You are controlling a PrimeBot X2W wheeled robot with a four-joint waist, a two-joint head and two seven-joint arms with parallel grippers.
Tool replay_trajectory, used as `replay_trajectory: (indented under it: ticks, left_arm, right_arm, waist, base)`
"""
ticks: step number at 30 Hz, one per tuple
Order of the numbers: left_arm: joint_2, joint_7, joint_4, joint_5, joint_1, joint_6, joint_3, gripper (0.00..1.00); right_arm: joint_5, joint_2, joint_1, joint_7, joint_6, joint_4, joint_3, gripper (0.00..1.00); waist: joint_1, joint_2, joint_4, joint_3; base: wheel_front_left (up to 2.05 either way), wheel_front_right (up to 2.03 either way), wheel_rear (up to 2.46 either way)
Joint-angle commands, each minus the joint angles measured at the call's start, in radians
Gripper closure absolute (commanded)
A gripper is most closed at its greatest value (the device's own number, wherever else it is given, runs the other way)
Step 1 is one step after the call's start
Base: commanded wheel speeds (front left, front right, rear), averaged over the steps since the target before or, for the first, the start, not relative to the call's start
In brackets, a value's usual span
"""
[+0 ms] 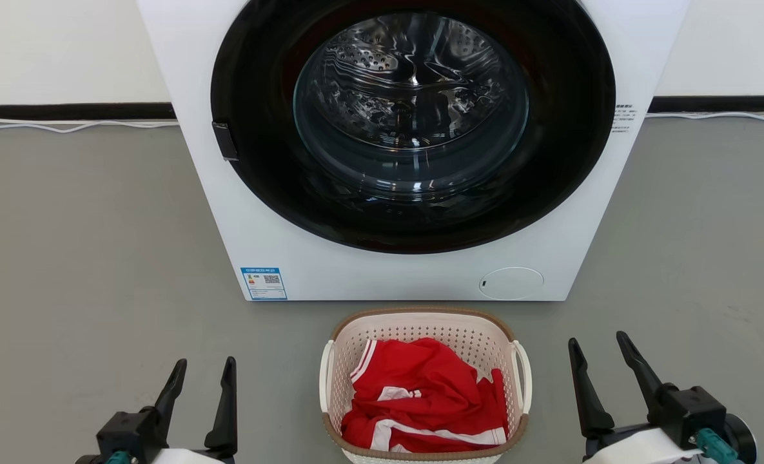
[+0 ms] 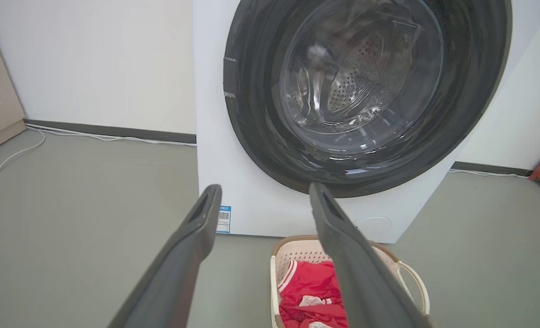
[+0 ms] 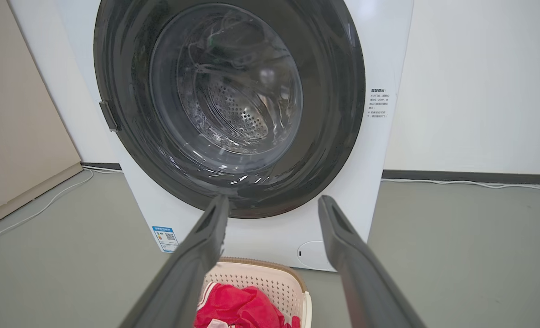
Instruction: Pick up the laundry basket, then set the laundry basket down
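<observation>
Just in front of the washing machine [image 1: 356, 270], the laundry basket [image 1: 420, 314] stands on the floor, a red garment [image 1: 420, 386] inside. The left claw [image 1: 205, 362] and right claw [image 1: 596, 339] flank it without contact, fingers spread and empty. Judged status: pick-up and set-down are both not yet done.

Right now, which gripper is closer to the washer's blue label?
Left. The left gripper is front-left of the blue label; the right gripper is to the right of the laundry basket.

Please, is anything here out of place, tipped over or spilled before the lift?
Nothing stands out. The laundry basket stands upright on the floor before the washing machine, the red garment lies inside it, and the left pincer and right pincer are open beside it.
</observation>
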Motion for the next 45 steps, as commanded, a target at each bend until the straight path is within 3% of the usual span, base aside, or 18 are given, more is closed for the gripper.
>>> replay_trajectory:
  ticks: [1, 23, 35, 45]
  left_arm:
    - [0.011, -0.014, -0.031, 0.039, -0.015, -0.006, 0.025, 0.00]
    - [0.011, -0.023, -0.021, 0.060, -0.016, -0.006, 0.032, 0.00]
    - [0.011, -0.023, 0.000, 0.033, -0.101, -0.006, 0.010, 0.00]
    - [0.011, -0.023, 0.107, 0.039, -0.252, -0.006, -0.048, 0.00]
  right_arm:
    - [-0.040, -0.010, -0.020, -0.021, 0.007, -0.024, 0.025, 0.00]
    - [-0.051, -0.010, -0.026, -0.030, 0.007, -0.006, -0.001, 0.00]
    - [-0.063, -0.010, -0.112, -0.030, 0.007, 0.017, -0.010, 0.00]
    - [-0.078, -0.010, -0.258, -0.030, 0.007, 0.127, -0.036, 0.00]
  waist:
    - [0.0000, 0.0000, 0.001, 0.000]
    - [0.0000, 0.0000, 0.005, 0.015]
    - [0.0000, 0.0000, 0.009, 0.139]
    - [0.0000, 0.0000, 0.018, 0.300]
  base:
    - [0.00, 0.00, 0.00]
    - [0.00, 0.00, 0.00]
    - [0.00, 0.00, 0.00]
    - [0.00, 0.00, 0.00]
